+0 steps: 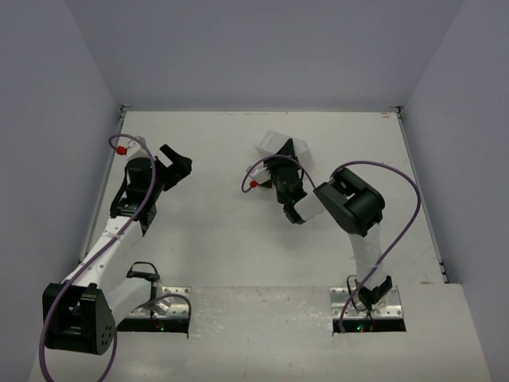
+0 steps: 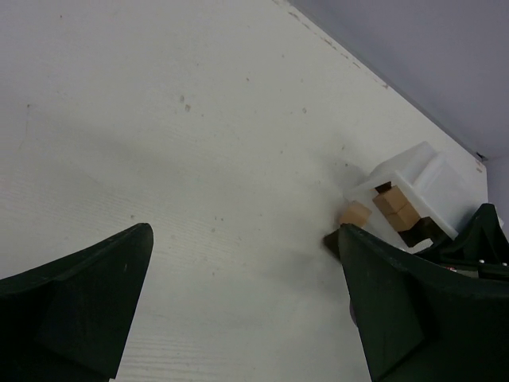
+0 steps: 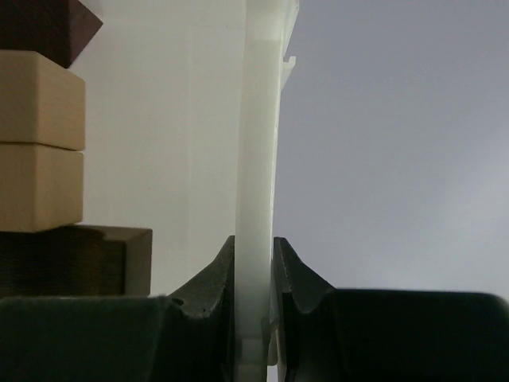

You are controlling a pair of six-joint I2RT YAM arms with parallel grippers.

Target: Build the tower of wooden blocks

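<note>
My right gripper (image 3: 254, 248) is shut on the thin wall of the white plastic tray (image 3: 262, 119) and holds it tipped up at the table's far middle (image 1: 276, 146). Inside the tray lie two light tan blocks (image 3: 40, 143) and two dark brown blocks (image 3: 75, 259). In the left wrist view the tray (image 2: 433, 175) holds tan blocks (image 2: 398, 208). One tan block (image 2: 355, 213) and a dark block (image 2: 332, 241) lie on the table by its mouth. My left gripper (image 2: 245, 235) is open and empty, well left of the tray (image 1: 179, 167).
Grey walls (image 1: 238, 48) close the white table (image 1: 207, 231) at the back and both sides. The right arm's black wrist (image 1: 354, 203) and its purple cable (image 1: 402, 187) hang over the right middle of the table.
</note>
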